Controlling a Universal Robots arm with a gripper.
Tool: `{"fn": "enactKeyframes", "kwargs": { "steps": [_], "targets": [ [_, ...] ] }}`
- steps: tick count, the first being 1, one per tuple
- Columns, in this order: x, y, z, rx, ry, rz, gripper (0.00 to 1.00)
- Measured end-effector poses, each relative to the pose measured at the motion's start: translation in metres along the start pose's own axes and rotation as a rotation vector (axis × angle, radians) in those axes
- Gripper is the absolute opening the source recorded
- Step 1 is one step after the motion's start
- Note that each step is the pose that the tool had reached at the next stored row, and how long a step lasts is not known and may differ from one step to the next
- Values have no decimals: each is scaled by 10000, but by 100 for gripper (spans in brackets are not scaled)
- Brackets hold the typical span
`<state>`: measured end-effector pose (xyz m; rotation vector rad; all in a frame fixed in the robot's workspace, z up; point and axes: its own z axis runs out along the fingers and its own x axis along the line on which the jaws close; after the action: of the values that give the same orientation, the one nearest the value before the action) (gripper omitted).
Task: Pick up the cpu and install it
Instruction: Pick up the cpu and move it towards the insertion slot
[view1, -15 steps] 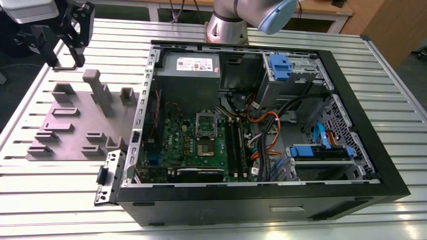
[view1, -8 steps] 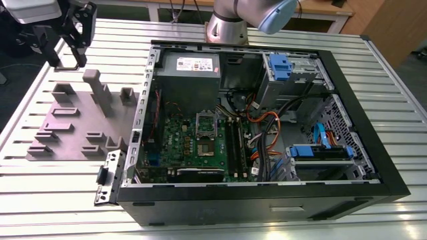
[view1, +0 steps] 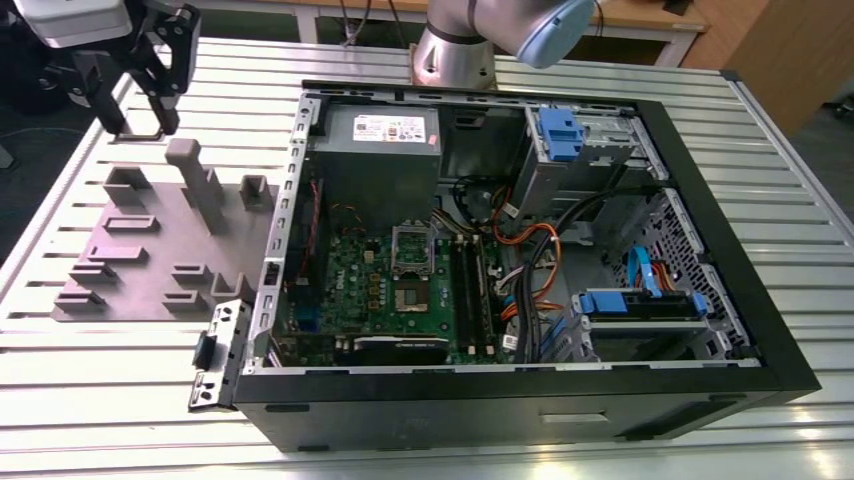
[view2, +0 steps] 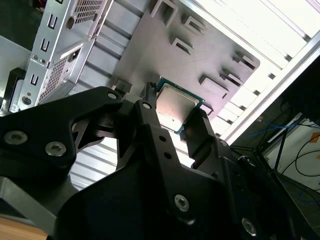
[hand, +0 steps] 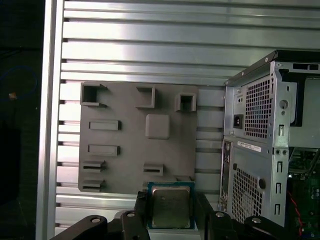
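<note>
**Cpu picked up, install not yet done**

The claw (hand: 170, 202) pinches the cpu (hand: 170, 206) by two opposite edges, over the grey plate (view1: 134, 250) on the surface (view1: 107, 380). It is outside the case (view1: 534, 400) and well apart from the board (view1: 367, 270).

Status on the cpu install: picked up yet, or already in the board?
Done: the pick looks made. The cpu sits between the fingers of the gripper, clear of the grey fixture plate in both wrist views. In hand: the gripper hangs over that plate, on the exterior view's left of the open PC case. Left: the install. The cpu is not at the motherboard yet.
</note>
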<state>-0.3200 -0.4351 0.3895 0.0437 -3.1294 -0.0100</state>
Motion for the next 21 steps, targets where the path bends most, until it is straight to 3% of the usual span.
{"fn": "enactKeyframes", "kwargs": {
  "steps": [6,14,21],
  "targets": [
    [-33,-4,-1,0,1,1,47],
    [-62,-98,-1,-2,-1,49,47],
    [-259,-122,0,-1,0,49,47]
  ]
}}
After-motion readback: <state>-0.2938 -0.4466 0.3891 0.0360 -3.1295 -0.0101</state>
